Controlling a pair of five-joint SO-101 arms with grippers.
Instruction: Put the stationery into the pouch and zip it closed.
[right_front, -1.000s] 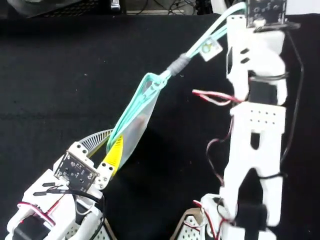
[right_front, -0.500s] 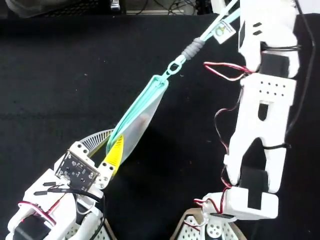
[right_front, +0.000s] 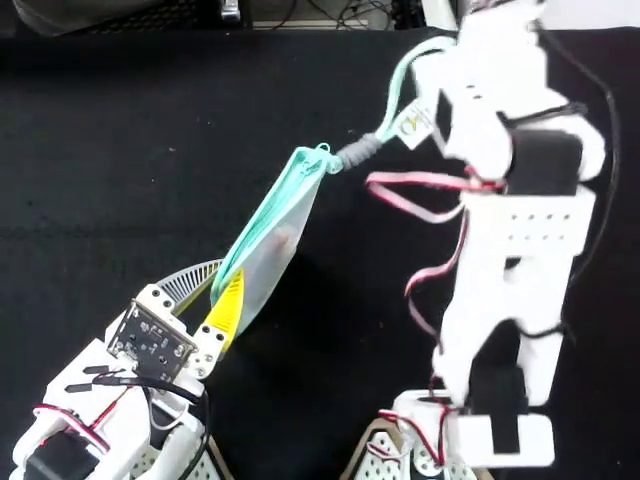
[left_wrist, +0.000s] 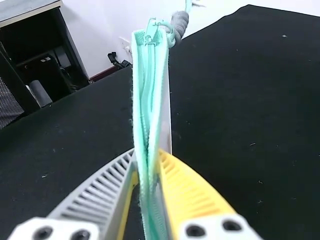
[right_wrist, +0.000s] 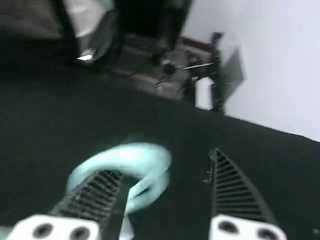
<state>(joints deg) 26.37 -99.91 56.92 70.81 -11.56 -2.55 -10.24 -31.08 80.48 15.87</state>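
Pouch (right_front: 272, 235), mint green and see-through, slants from the front left corner of the black table (right_front: 120, 150) toward the back edge. The zip slider (left_wrist: 152, 31) sits at its far end. The left end effector (right_front: 215, 292) is clamped on the pouch's near end. A grey bead (right_front: 358, 152) joins the slider to a mint strap (right_wrist: 125, 162). The strap loops against one finger of the right end effector (right_wrist: 167, 175), whose fingers stand apart near the back edge.

- It looked like a lab or office workroom.
- A black-covered table (right_front: 150, 150) lay under the left gripper (left_wrist: 148, 155).
- A dark desk (left_wrist: 35, 35), cables (left_wrist: 117, 56) and a white wall (right_wrist: 280, 60) stood beyond it.
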